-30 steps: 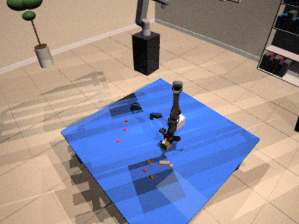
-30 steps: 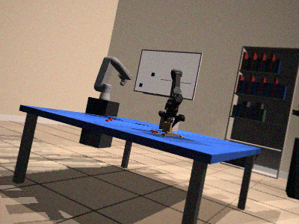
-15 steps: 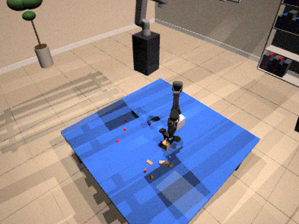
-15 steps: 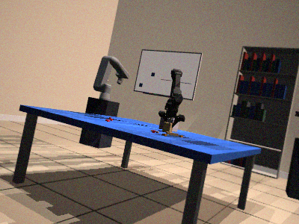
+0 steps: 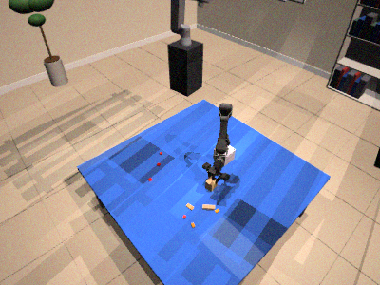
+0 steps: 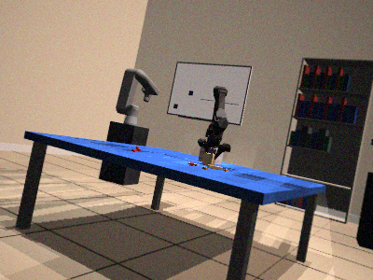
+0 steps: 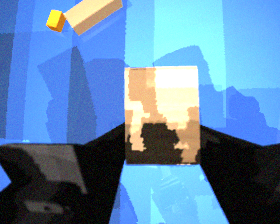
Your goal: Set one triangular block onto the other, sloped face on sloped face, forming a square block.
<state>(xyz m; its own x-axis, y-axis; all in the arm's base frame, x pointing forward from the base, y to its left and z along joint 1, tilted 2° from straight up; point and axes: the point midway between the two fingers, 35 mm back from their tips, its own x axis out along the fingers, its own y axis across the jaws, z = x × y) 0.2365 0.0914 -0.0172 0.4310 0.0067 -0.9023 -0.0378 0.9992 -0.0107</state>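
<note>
A light wooden block shape (image 5: 210,185) (image 6: 208,160) (image 7: 175,95) stands at the gripper and looks like one squarish block in the top and exterior views. Its top is a plain rectangle in the wrist view. The seam and sloped faces of the triangular blocks cannot be made out, and no separate triangular block shows elsewhere. My gripper (image 5: 212,180) (image 6: 208,155) (image 7: 157,125) points down and is shut on the upper triangular block, one finger at each side. Whether the underside rests on the blue table (image 5: 266,171) (image 6: 163,161) is too small to tell.
A tan bar (image 5: 208,207) (image 7: 95,15) and an orange piece (image 5: 217,211) (image 7: 55,21) lie in front of the block. Another tan piece (image 5: 190,206), an orange piece (image 5: 193,225) and a red one (image 5: 184,217) lie nearby. Several red pieces lie farther left.
</note>
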